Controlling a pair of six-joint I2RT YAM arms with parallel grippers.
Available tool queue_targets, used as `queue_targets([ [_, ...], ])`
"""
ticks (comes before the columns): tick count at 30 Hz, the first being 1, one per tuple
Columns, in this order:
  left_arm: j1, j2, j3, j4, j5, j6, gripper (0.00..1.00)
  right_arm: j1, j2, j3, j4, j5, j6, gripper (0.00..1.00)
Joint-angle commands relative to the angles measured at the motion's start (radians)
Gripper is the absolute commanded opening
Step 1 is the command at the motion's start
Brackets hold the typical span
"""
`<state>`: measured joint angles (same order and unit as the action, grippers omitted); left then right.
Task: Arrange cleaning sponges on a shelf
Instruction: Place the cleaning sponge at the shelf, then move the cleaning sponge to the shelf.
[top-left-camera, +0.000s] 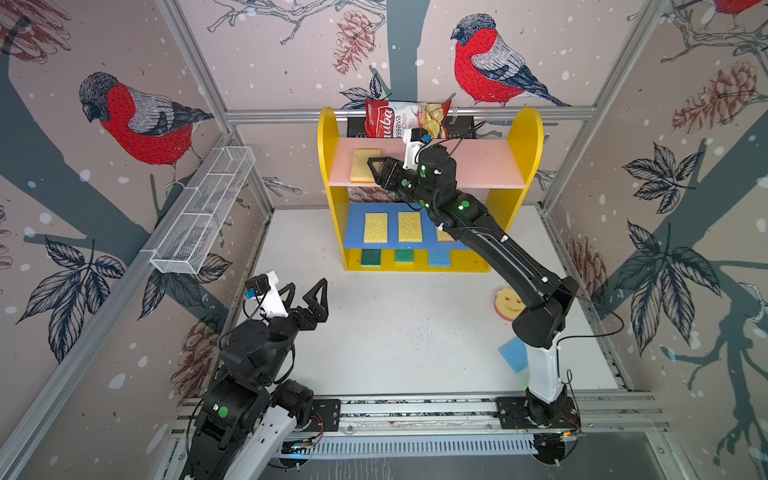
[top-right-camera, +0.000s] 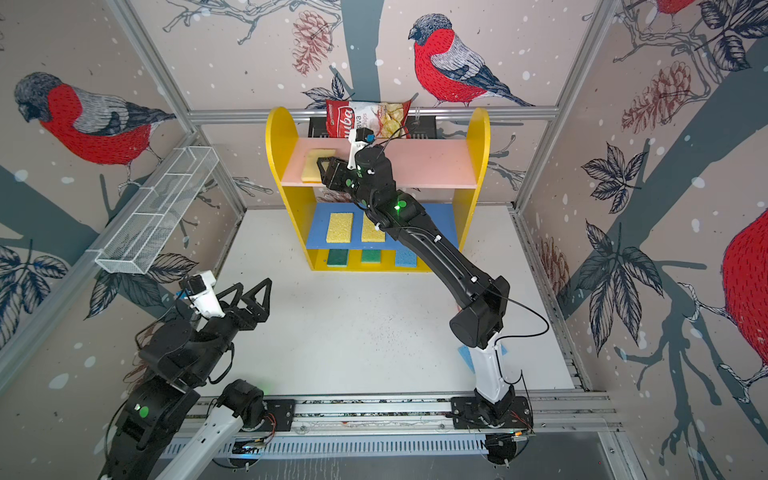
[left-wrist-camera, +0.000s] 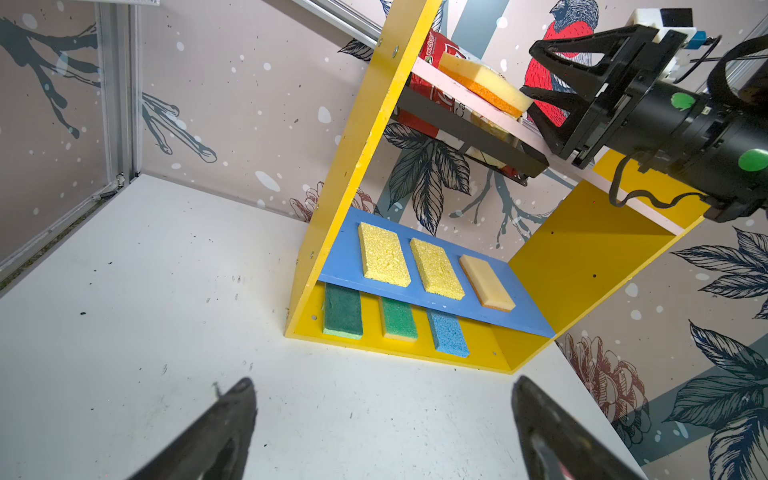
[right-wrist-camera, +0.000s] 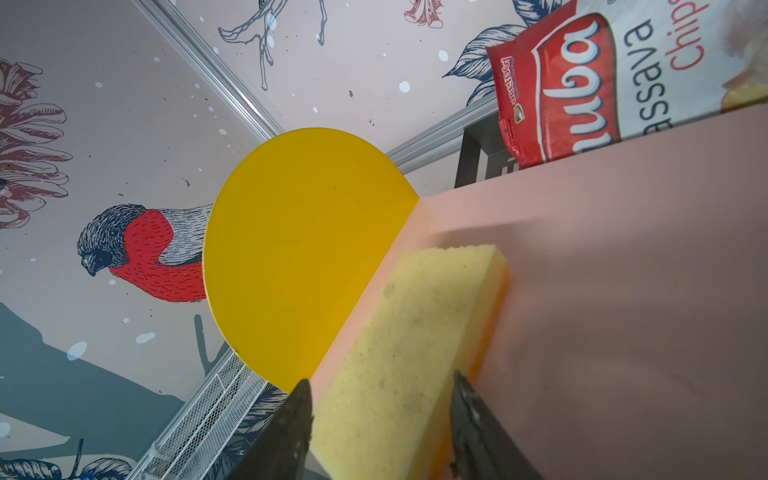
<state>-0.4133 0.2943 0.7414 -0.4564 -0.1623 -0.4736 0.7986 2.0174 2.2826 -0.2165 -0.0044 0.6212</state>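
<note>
Shelf (top-left-camera: 328, 137) check, top to bottom! On the pink top board (top-left-camera: 478, 166) a tan-yellow sponge (top-left-camera: 362, 165) lies flat at one end, just beside the round-topped side panel. The blue middle board (top-left-camera: 353, 228) carries two bright yellow sponges (top-left-camera: 375, 227) (top-left-camera: 409, 226) side by side, and in the left wrist view a tan sponge (left-wrist-camera: 487, 282) lies next to them. Down on the yellow base (top-left-camera: 422, 259) sit two dark green sponges (top-left-camera: 370, 257) (top-left-camera: 404, 255) and a light blue sponge (top-left-camera: 439, 257). Behind the shelf, a black tray (top-left-camera: 355, 126) holds a chips bag (top-left-camera: 405, 118).

Out on the bench (top-left-camera: 395, 332) sit the smiley sponge (top-left-camera: 508, 303) and a second light blue sponge (top-left-camera: 513, 354), both partly hidden by the right arm.

The right end effector (right-wrist-camera: 380, 382) is at the top board, its jaws straddling the near end of the tan-yellow sponge, right at its sides. They are not squeezing it. The left end effector (top-left-camera: 306, 286) hovers over the bench with its jaws spread wide, holding nothing.
</note>
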Motion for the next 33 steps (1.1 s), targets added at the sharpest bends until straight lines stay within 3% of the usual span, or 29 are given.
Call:
queue_targets([
  [1, 0.003, -0.006, 0.01, 0.004, -0.013, -0.005, 0.95, 0.007, -0.005, 0.015, -0.039, 0.042, -0.047, 0.54],
  [5, 0.002, -0.012, 0.012, -0.007, -0.024, -0.004, 0.95, 0.055, -0.048, -0.017, -0.05, 0.12, -0.121, 0.45],
  [9, 0.002, -0.014, 0.019, -0.011, -0.035, 0.004, 0.95, 0.122, -0.091, -0.071, -0.045, 0.194, -0.196, 0.19],
  [14, 0.002, -0.016, 0.024, -0.01, -0.039, 0.005, 0.95, 0.144, -0.102, -0.112, -0.032, 0.157, -0.202, 0.03],
  [33, 0.002, -0.023, 0.024, -0.027, -0.055, 0.01, 0.95, 0.07, 0.004, -0.041, -0.004, -0.04, -0.104, 0.01],
])
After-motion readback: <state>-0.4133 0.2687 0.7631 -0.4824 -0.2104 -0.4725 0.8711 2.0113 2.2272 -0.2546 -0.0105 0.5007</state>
